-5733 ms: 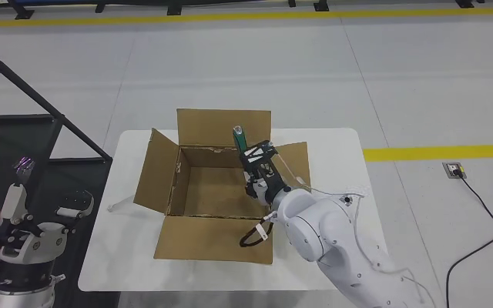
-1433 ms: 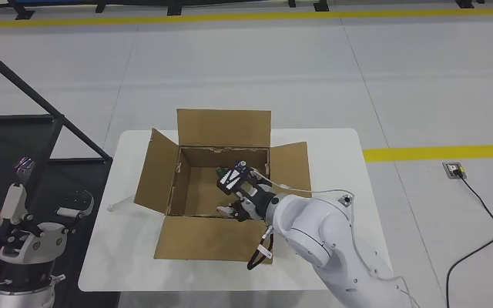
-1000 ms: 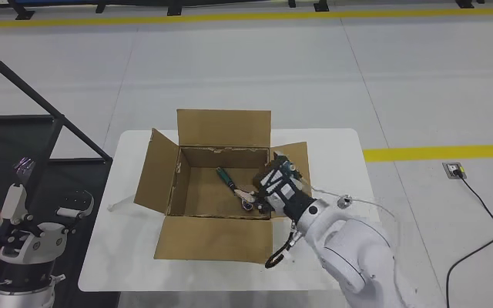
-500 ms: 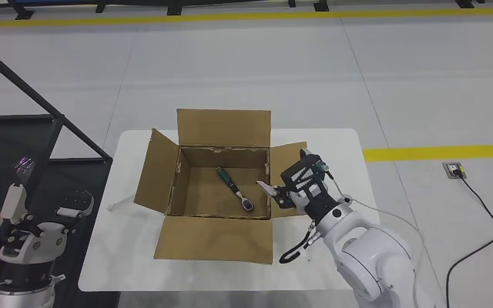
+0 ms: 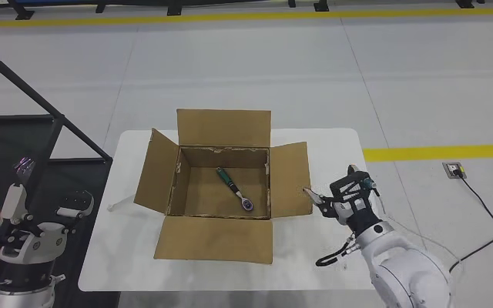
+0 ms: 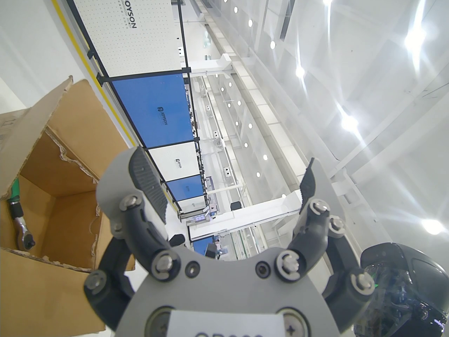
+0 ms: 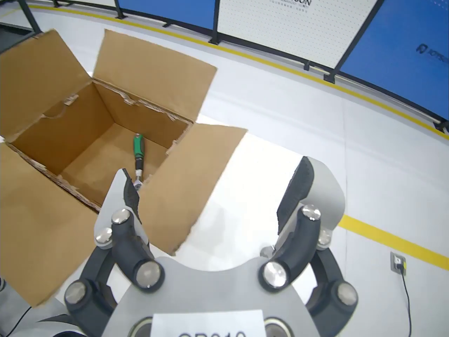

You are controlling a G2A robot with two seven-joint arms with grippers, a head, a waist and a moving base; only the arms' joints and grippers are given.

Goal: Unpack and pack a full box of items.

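An open cardboard box [image 5: 223,123] stands on the white table [image 5: 331,146] with all its flaps spread. A ratchet wrench [image 5: 234,189] with a green handle lies on the box floor, slanted, and nothing holds it. My right gripper [image 5: 313,200] hovers open and empty just beyond the box's right flap. The right wrist view has its fingers [image 7: 214,173] spread wide over that flap, with the box [image 7: 151,71] and the ratchet [image 7: 138,152] beyond. My left gripper [image 6: 224,164] is open and empty, tilted up toward the ceiling, with the box [image 6: 56,163] and the ratchet [image 6: 19,212] off to one side.
A dark metal frame [image 5: 46,108] stands off the table's left side. Bare white tabletop lies to the right of the box and along its front. A yellow floor line [image 5: 431,152] runs past the table, and a wall socket [image 5: 454,169] with a cable is beyond.
The right gripper held the ratchet above the box, lowered it inside, let go, and drew back to the right. It now sits outside the right flap. The ratchet stays on the box floor.
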